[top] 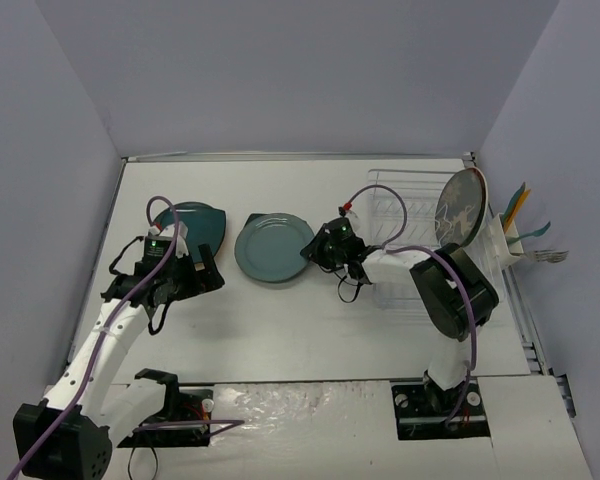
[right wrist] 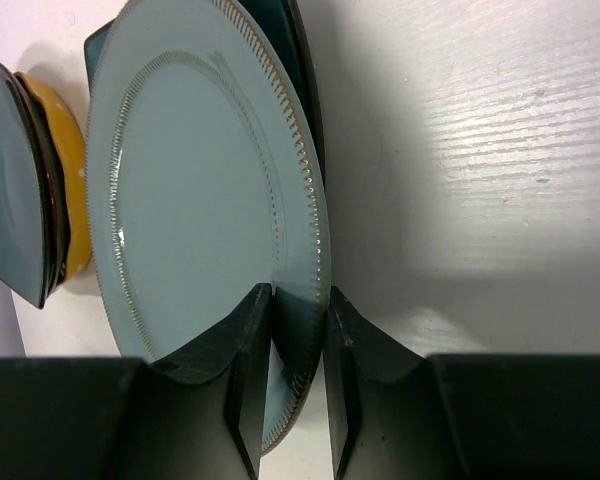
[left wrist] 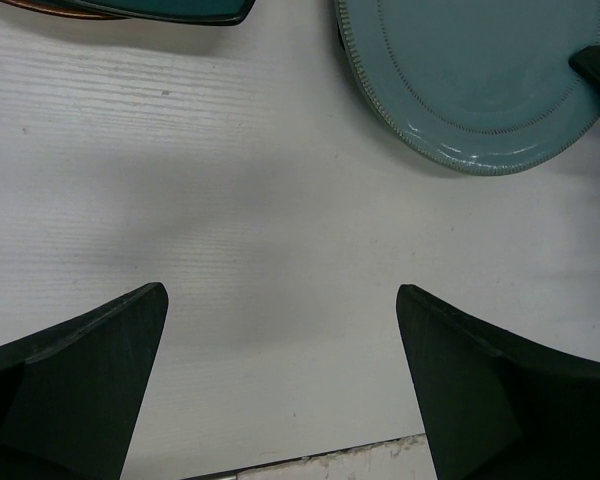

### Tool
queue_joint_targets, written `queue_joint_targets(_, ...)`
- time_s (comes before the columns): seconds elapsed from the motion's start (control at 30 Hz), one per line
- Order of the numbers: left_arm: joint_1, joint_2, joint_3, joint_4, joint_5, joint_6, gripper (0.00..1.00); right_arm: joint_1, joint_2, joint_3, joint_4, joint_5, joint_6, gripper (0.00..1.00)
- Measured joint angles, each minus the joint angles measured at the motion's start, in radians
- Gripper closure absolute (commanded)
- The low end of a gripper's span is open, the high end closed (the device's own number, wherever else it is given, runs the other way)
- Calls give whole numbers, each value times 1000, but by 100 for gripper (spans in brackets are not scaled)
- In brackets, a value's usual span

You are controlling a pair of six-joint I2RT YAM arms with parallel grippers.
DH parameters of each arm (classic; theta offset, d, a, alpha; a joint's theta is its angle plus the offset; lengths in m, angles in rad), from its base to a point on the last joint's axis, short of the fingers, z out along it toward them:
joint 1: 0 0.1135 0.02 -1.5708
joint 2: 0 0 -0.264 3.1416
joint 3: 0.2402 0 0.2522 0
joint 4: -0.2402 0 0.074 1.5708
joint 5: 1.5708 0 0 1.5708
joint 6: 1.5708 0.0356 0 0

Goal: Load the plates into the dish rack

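Right gripper [right wrist: 298,297] is clamped on the rim of the grey-green round ceramic plate [right wrist: 200,180], one finger on each face. The plate looks tipped up off the white table [right wrist: 500,150], and a darker teal plate [right wrist: 302,60] is right behind it. The white wire dish rack [top: 390,190] sits on the opposite side of that gripper from the plate, with a patterned round plate [top: 460,208] standing upright inside. Left gripper [left wrist: 280,290] hangs wide open above the table, holding nothing. The dark teal squarish plate [left wrist: 170,8], stacked on an orange-yellow one [right wrist: 65,170], is just ahead of it.

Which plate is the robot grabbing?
The round grey-green plate in the middle: the right gripper pinches its rim. Nothing holds the dark teal plate.
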Motion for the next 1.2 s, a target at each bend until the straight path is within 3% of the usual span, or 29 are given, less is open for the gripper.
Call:
queue_joint_targets(0.27, 0, -4, 0, 0, -2, -3, 3, -2, -79, -30, -47, -1, -35, 100)
queue_joint_targets(0.53, 0, -3, 0, 0, -3, -3, 3, -26, -98, -100, 17, -47, -34, 100)
queue_joint_targets(0.77, 0, -1, 0, 0, -3, -3, 3, -35, -98, -136, 81, -69, -29, 89)
queue_joint_targets(1.2, 0, 23, 0, 0, -7, -3, 3, -60, -98, -157, 130, -109, -17, 81)
